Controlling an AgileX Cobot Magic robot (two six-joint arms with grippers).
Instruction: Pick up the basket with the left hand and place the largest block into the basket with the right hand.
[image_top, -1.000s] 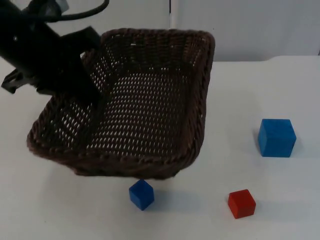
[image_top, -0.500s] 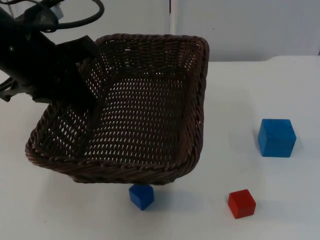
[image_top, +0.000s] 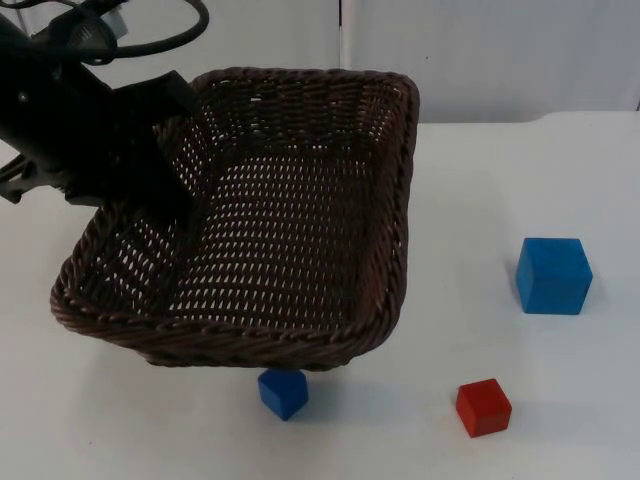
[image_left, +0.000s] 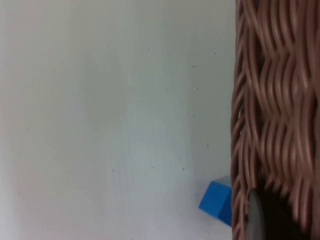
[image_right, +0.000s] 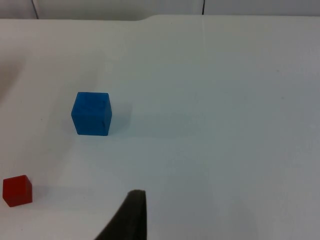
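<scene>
White table — basket in left gripper.

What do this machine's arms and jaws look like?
The left arm is a bulky, boxy black body. Its jaws end in a black fingertip with a grey edge; the right arm's fingertip is black, slim and tapered.

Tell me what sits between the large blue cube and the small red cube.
Nothing: in the top view bare white table separates the large blue wooden cube from the small red wooden cube. The right wrist view shows the same gap.
</scene>
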